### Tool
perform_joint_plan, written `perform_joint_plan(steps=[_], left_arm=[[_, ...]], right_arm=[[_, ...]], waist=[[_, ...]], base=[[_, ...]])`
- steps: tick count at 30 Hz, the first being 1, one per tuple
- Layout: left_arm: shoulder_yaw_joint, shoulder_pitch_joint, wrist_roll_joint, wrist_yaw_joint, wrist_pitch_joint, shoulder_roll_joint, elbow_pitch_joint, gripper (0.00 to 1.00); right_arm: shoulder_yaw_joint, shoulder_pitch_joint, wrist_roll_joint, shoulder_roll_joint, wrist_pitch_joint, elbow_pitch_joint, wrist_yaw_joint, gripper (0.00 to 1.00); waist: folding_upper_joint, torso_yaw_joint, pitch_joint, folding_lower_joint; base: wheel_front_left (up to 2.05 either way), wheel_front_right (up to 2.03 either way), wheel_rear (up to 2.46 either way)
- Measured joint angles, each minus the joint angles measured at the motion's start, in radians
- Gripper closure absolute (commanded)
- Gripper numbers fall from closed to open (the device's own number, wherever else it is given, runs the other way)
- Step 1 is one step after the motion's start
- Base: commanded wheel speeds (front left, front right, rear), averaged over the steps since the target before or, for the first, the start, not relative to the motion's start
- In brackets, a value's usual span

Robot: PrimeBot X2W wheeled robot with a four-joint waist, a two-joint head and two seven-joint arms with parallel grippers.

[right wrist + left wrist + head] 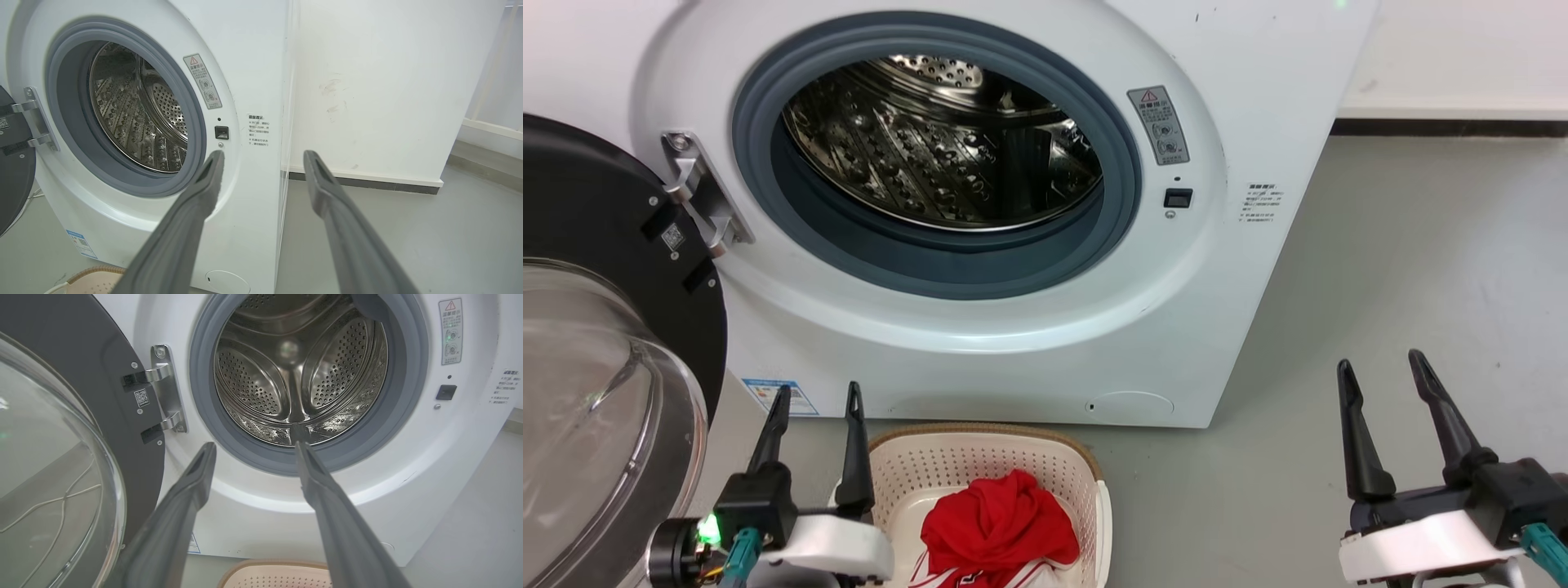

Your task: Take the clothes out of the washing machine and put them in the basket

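Lying in the basket before the washing machine are the clothes; left pincer and right pincer both spread wide, empty.

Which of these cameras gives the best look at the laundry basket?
The head view: the basket sits in front of the washing machine, red clothes inside. The left wrist view catches its far rim, the right wrist view a corner.
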Motion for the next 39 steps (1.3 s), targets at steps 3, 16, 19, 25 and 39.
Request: perform_joint_plan(steps=[3, 16, 19, 25, 39], left_arm=[[0.017, 0.025, 0.011, -0.003, 0.0, -0.006, -0.012, 0.0], [0.045, 0.086, 0.033, -0.011, 0.0, -0.028, -0.045, 0.0], [0.051, 0.092, 0.04, -0.012, 0.0, -0.029, -0.044, 0.0], [0.054, 0.098, 0.048, -0.013, 0.0, -0.031, -0.044, 0.0], [0.055, 0.098, 0.06, -0.017, 0.0, -0.032, -0.044, 0.0]], right_arm=[[0.002, 0.018, 0.004, 0.0, 0.0, -0.001, 0.0, 0.0], [0.011, 0.06, 0.02, 0.0, 0.0, -0.002, 0.0, 0.0], [0.013, 0.06, 0.021, 0.0, 0.0, -0.001, 0.0, 0.0], [0.015, 0.06, 0.023, 0.0, 0.0, 0.0, 0.0, 0.0], [0.011, 0.06, 0.028, 0.0, 0.0, 0.001, 0.0, 0.0]], waist=[[0.0, -0.002, -0.017, 0.0], [0.0, -0.009, -0.05, 0.0001], [0.0, -0.013, -0.05, 0.0002], [0.0, -0.02, -0.052, 0.0002], [0.0, -0.017, -0.054, 0.0002]], base=[[0.0, 0.0, 0.0], [0.0, 0.0, 0.0], [0.0, 0.0, 0.0], [0.0, 0.0, 0.0], [0.0, 0.0, 0.0]])
